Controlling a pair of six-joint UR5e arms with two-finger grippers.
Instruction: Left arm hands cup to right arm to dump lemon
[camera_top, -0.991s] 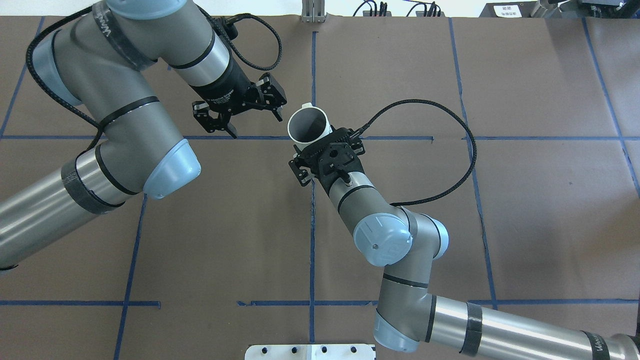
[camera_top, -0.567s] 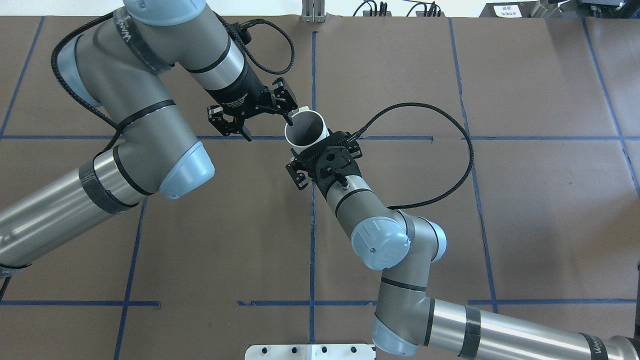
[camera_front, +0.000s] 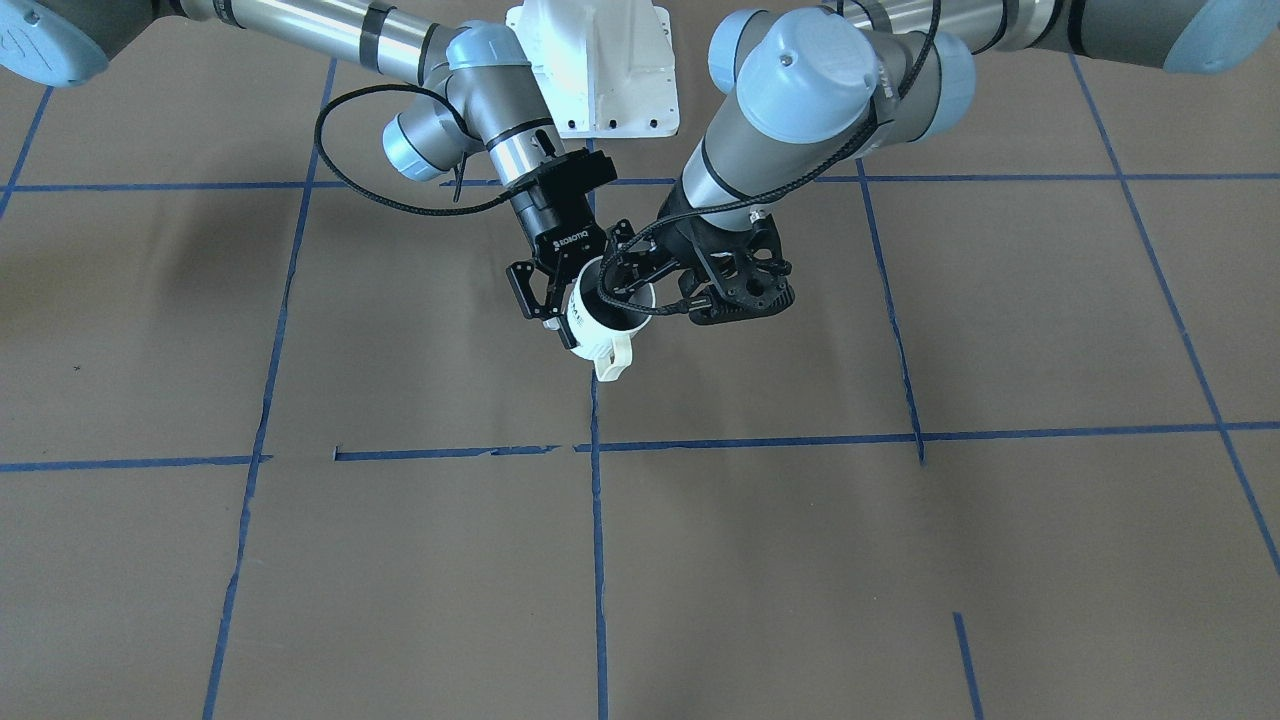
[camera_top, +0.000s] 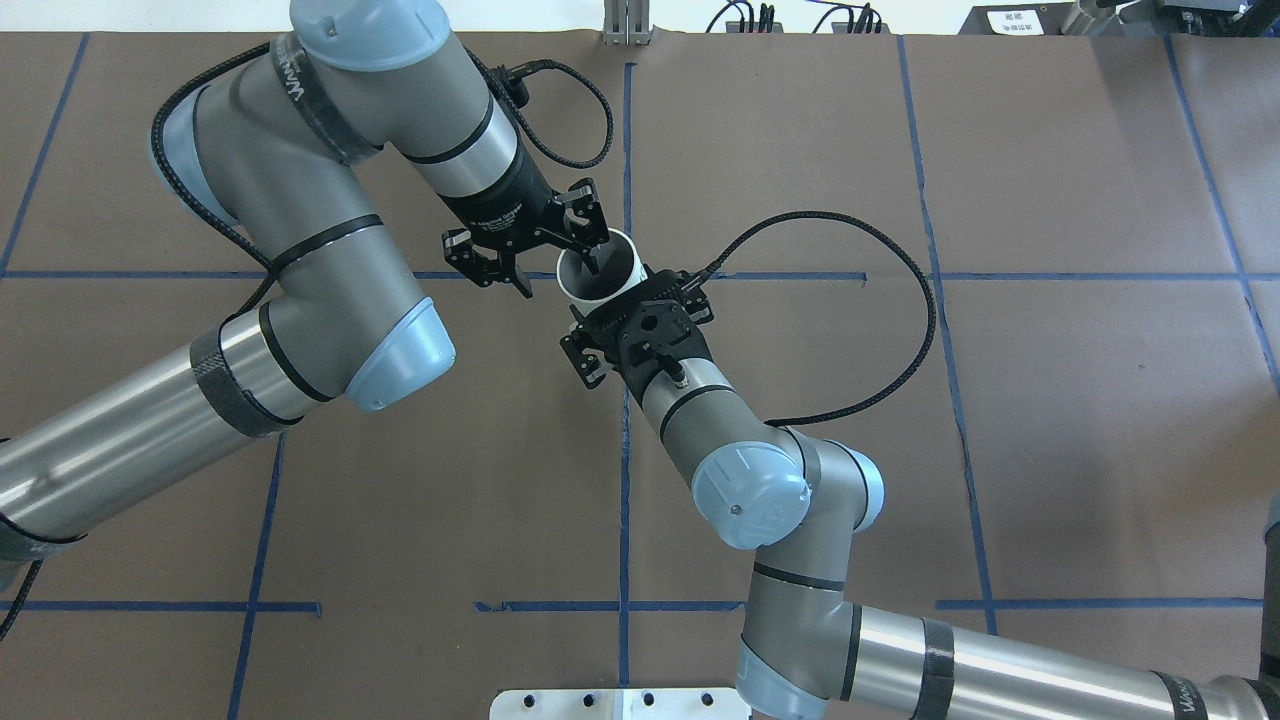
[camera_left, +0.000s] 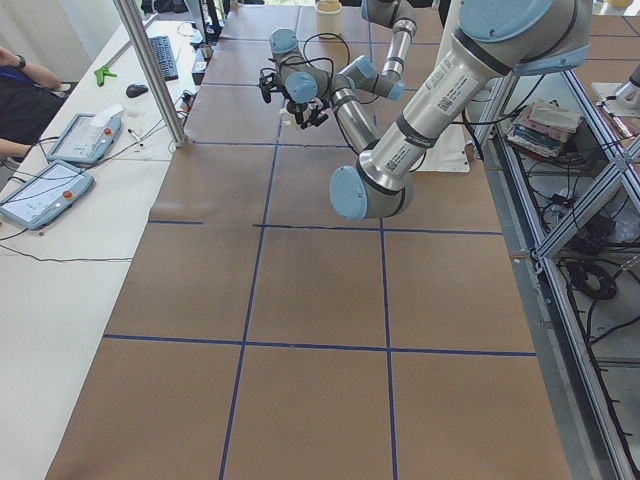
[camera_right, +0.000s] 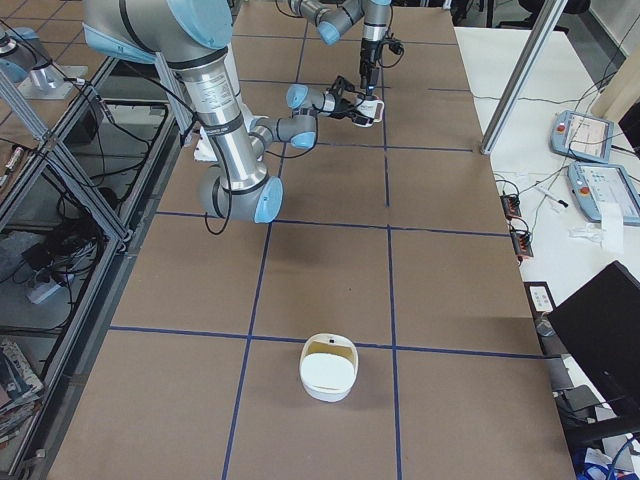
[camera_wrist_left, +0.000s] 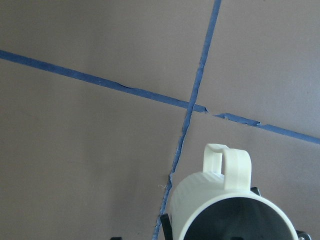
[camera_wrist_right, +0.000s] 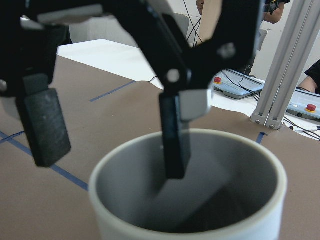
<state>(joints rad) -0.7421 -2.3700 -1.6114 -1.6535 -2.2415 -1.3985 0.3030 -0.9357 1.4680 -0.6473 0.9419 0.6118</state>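
White cup (camera_front: 595, 328), held clear of the brown paper-covered table (camera_top: 1050, 450) near its middle, mouth upward, handle turned away from the robot. The right gripper (camera_top: 622, 305) is closed on the cup from the robot's side, about its body as far as we can tell, so the right arm (camera_top: 790, 600) alone carries it.

Change over the last second: the left gripper (camera_top: 562, 280) stood spread and apart from the cup. It has since swung in on the left arm (camera_top: 300, 250) and now straddles the rim. In the right wrist view one finger (camera_wrist_right: 175, 142) hangs inside the mouth, close to the wall. The pad (camera_wrist_right: 47, 125) of the other stands outside, off the wall. The jaws are wide and grip nothing. The cup has drifted slightly towards the left arm.

We read the approach as complete and the closing as already begun. The task passes the cup from left to right, yet here the right side already has it and the left is the one reaching. We judge a pinch on the wall to be the next move, but cannot tell to what end.

No lemon shows. The grey interior that we see is bare, and its bottom lies in shadow. A white bowl (camera_right: 325, 390) stands well apart, towards the table's end on the robot's right, and it may be where the lemon is to be dumped.
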